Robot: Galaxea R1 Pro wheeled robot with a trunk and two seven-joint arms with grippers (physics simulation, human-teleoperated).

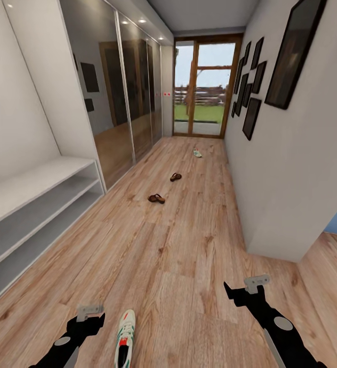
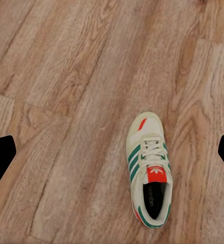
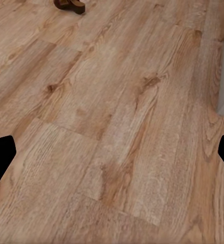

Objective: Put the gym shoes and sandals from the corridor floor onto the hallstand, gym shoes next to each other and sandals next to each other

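Corridor floor (image 1: pixel 189 245): wood-plank laminate, light brown, visible grain & knots, low sheen. Near gym shoe (image 2: pixel 149 170): cream matt upper w/ green stripes, cloth laces. Sandals (image 1: pixel 157 198) (image 1: pixel 175 177): dark brown, leather-like. Hallstand (image 1: pixel 35 204): pale grey, smooth matt. Wardrobe doors (image 1: pixel 122 92): glossy, mirror-like.

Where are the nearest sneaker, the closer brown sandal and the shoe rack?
nearest gym shoe (image 1: pixel 124 337), head view, on its laces.
closer sandal (image 1: pixel 156 198), head view, on its brown upper.
hallstand (image 1: pixel 33 185), head view, on its bench top.
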